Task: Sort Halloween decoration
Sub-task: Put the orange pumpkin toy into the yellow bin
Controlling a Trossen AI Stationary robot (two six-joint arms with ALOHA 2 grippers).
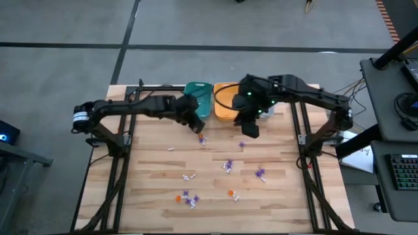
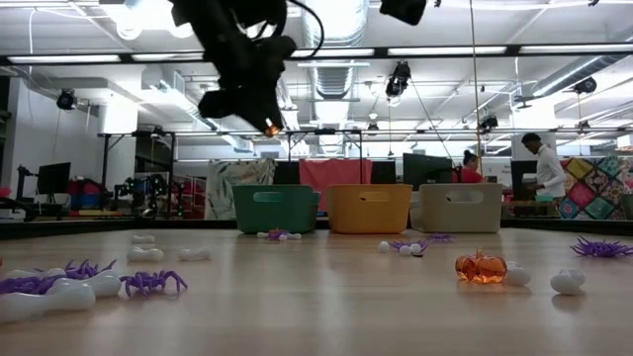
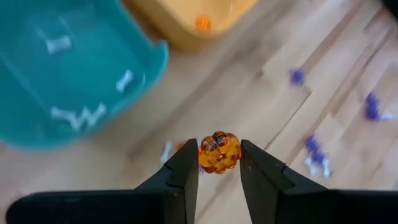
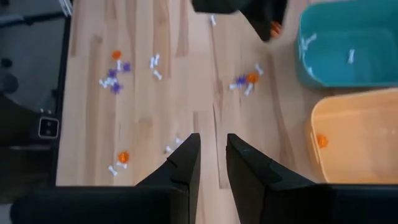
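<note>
**Mia:** What is the left gripper holding?

**Ben:** A tiny see-through orange pumpkin. The two dark fingers pinch it from both sides. It hangs in the air above the wooden table, close to the teal plastic bin.

**Mia:** What is in that bin?

**Ben:** A few small white bones. The orange plastic bin right beside it has one orange piece inside. A grey bin stands next to that.

**Mia:** And the right gripper?

**Ben:** It hangs above the table by the orange bin. Its fingers are close together with only a small gap, and nothing is in them.

**Mia:** Where are the other trinkets?

**Ben:** Little purple spiders, white bones and orange pumpkins lie spread over the table.
</note>
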